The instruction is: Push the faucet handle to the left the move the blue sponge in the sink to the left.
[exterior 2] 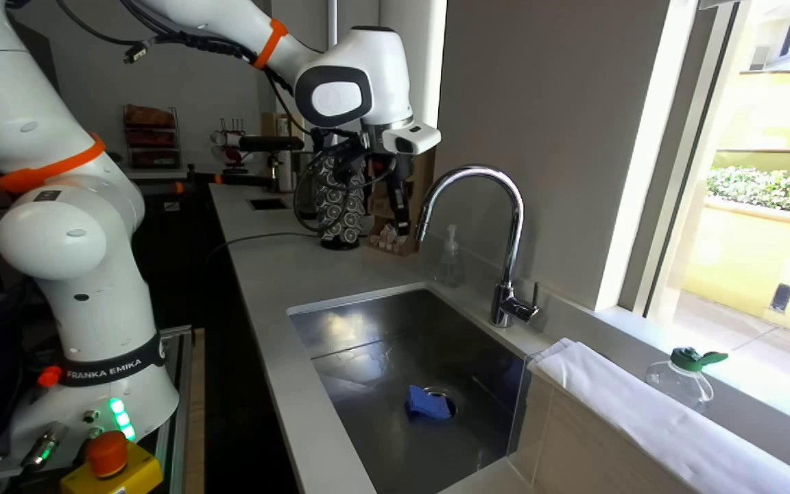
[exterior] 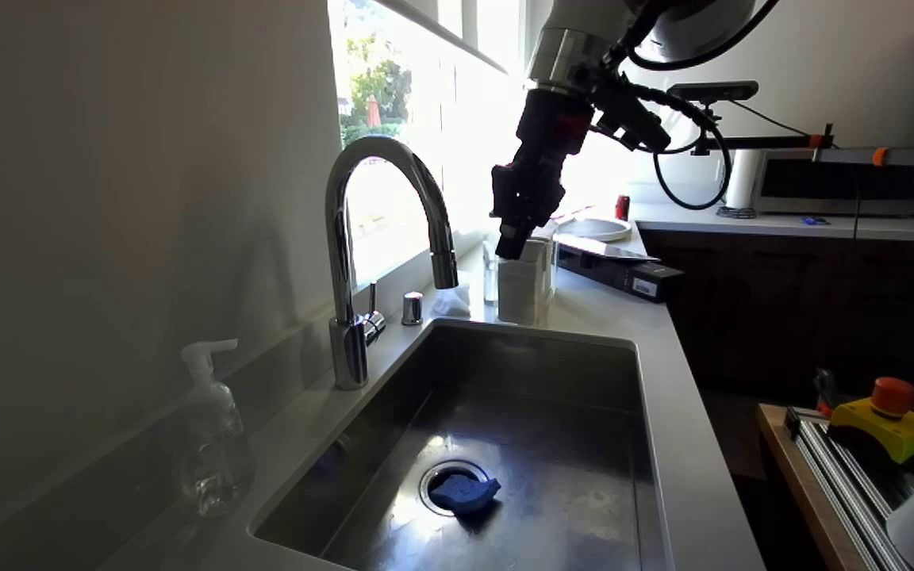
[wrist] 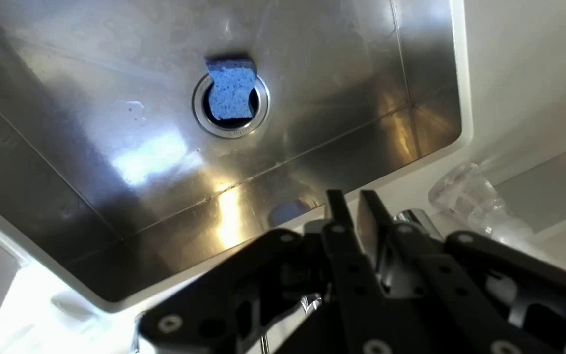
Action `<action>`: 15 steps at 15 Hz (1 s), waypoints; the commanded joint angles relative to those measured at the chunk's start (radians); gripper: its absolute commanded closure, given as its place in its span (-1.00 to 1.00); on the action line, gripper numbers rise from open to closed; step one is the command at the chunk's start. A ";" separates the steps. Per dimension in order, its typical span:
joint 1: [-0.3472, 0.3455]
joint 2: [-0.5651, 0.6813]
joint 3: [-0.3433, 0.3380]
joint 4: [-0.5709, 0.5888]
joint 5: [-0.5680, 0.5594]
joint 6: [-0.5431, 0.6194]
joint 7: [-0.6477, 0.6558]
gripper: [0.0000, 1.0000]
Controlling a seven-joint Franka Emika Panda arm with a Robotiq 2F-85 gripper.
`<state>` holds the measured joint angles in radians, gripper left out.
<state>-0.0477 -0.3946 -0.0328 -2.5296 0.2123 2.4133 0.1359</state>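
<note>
In both exterior views we see the hand (exterior: 510, 247) hanging near the faucet (exterior: 338, 238) (contact, we cannot tell), so we take the faucet push as the current step, needing a leftward sweep next. In the wrist view its fingers (wrist: 338, 209) stand slightly apart, and the blue sponge (wrist: 231, 93) lies partly over the drain (wrist: 263, 101) in the sink (wrist: 312, 69).

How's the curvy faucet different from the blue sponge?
The faucet is shiny silver; the sponge is dull, speckled blue. The faucet is tall and curved like a hook; the sponge is small and low. The faucet stands on the counter; the sponge lies in the sink, partly over the drain.
</note>
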 commanded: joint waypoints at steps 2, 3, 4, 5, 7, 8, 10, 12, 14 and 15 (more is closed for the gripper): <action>0.009 0.040 0.007 0.014 -0.005 0.093 -0.002 1.00; 0.012 0.044 0.007 0.013 -0.004 0.112 -0.007 1.00; 0.016 0.048 0.007 0.010 -0.001 0.132 -0.013 1.00; 0.021 0.051 0.006 0.009 0.002 0.146 -0.018 1.00; 0.035 0.056 0.001 0.006 0.017 0.171 -0.034 1.00; 0.044 0.056 -0.003 0.003 0.027 0.186 -0.045 1.00; 0.060 0.060 -0.009 0.002 0.044 0.201 -0.067 1.00; 0.076 0.063 -0.015 -0.001 0.058 0.219 -0.090 1.00; 0.095 0.067 -0.026 -0.006 0.082 0.245 -0.122 1.00; 0.105 0.070 -0.031 -0.008 0.095 0.257 -0.141 1.00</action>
<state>0.0186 -0.3379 -0.0396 -2.5252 0.2510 2.6187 0.0594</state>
